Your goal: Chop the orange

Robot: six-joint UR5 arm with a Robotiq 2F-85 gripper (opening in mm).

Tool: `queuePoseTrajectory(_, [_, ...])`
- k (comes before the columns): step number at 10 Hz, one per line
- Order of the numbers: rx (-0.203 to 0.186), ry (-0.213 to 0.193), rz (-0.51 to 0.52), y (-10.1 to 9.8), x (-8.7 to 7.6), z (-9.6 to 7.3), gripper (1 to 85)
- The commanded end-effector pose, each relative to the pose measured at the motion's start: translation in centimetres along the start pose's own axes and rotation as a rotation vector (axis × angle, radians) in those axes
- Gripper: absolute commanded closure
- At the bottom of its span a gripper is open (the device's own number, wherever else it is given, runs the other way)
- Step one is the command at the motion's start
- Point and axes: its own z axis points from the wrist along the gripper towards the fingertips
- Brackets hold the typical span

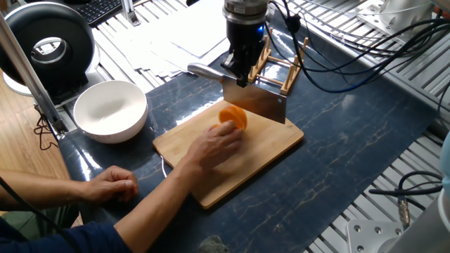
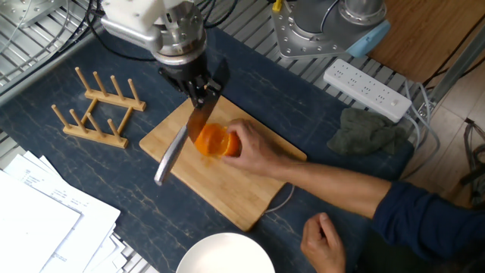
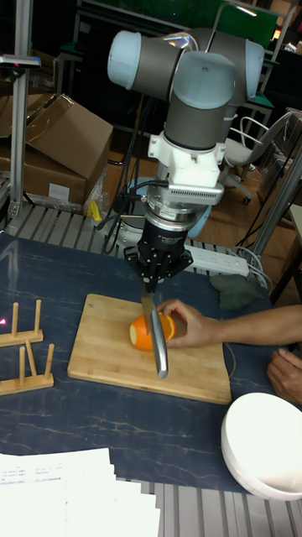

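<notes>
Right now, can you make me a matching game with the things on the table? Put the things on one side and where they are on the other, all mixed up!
Things:
1. orange
2. knife
3. white bowl
4. wooden rack

Places or states:
A. sitting off the cutting board, on the dark table top
B. held steady on the cutting board by a person's hand
C. standing beside the board, nothing in its pegs
D. gripped in the gripper, blade lifted above the fruit

Pairs: 1-B, 2-D, 3-A, 4-C
</notes>
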Motion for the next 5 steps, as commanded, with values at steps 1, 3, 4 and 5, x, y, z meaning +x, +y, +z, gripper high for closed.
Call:
queuePoseTrajectory(1, [0.002, -0.004, -0.02, 0.32, -0.17, -0.33, 84.3])
queuePoseTrajectory(3, [0.005, 0.003, -0.053, -0.12, -0.07, -0.29, 84.3])
queuePoseTrajectory(4, [0.005, 0.002, -0.059, -0.17, -0.16, -0.26, 84.3])
queuePoseTrajectory(5, [0.006, 0.0, -0.085, -0.41, -0.37, -0.19, 84.3])
